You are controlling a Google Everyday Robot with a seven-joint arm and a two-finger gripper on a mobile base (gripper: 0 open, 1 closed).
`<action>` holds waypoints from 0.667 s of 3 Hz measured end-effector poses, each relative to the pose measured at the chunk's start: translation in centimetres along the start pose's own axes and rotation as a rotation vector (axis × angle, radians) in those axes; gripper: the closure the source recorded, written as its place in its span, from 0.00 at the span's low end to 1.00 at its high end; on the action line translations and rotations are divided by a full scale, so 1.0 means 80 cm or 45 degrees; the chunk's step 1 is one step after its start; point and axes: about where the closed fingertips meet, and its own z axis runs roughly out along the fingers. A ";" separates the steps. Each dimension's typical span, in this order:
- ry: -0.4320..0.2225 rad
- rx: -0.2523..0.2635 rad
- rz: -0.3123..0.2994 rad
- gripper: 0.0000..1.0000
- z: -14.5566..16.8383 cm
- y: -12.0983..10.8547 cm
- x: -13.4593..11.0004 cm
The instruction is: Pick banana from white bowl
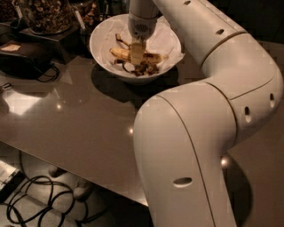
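The white bowl [104,37] stands at the back of the table, with a white paper liner over its rim. The banana [119,53], yellow with brown spots, lies across the bowl's bottom among dark peel scraps [142,68]. My gripper [136,55] reaches straight down into the bowl from above and sits right on the middle of the banana, hiding that part of it. The big white arm fills the right half of the view.
Glass jars of brown snacks [44,13] stand behind the bowl at the back left. A black device with a cable [22,57] lies on the table's left side. Cables [35,199] lie on the floor below the table's front edge.
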 end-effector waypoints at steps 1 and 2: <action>-0.008 0.015 -0.003 1.00 0.003 -0.003 -0.003; -0.008 0.049 0.018 1.00 -0.016 0.008 -0.001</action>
